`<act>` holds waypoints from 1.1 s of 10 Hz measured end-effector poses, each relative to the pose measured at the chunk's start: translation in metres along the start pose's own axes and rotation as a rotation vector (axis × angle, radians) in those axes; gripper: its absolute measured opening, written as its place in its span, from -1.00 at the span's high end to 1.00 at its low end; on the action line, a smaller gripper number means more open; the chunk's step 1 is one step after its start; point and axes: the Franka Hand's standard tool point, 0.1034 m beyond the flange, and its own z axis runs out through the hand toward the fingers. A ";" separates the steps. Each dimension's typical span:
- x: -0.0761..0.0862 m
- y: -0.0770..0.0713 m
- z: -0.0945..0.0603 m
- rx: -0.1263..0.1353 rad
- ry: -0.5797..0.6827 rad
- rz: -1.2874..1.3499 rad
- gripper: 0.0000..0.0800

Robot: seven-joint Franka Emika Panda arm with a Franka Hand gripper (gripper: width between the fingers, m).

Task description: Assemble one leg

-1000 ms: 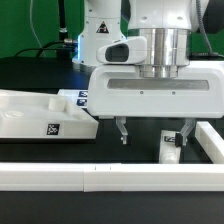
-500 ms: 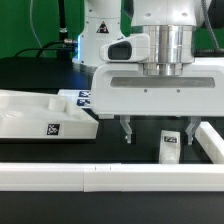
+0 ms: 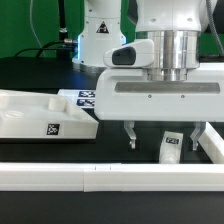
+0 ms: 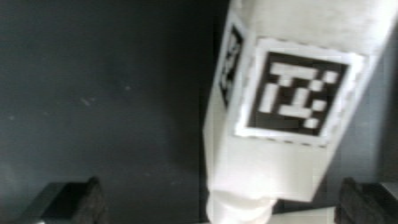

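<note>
Short, chunky white plastic leg (image 3: 171,149) with a black-and-white square tag sits low on the black table (image 3: 115,151) in the lower right of the exterior frame. It is between the two fingers of the pincer (image 3: 164,141), which is spread wide, with a gap to the leg on each side. In the wrist view the leg's long axis runs crosswise to the line between the dark fingertips (image 4: 68,200), tag facing the camera, narrower round end pointing into the gap between them. Large flat white panel (image 3: 35,115) lies at centre left, well apart.
</note>
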 end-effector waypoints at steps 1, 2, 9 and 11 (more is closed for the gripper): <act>-0.002 0.003 0.003 -0.003 -0.005 0.004 -0.62; -0.003 0.006 0.005 -0.006 -0.008 0.007 -0.62; 0.001 0.006 0.003 -0.005 0.005 0.006 0.64; 0.002 0.007 0.002 -0.006 0.010 0.007 0.90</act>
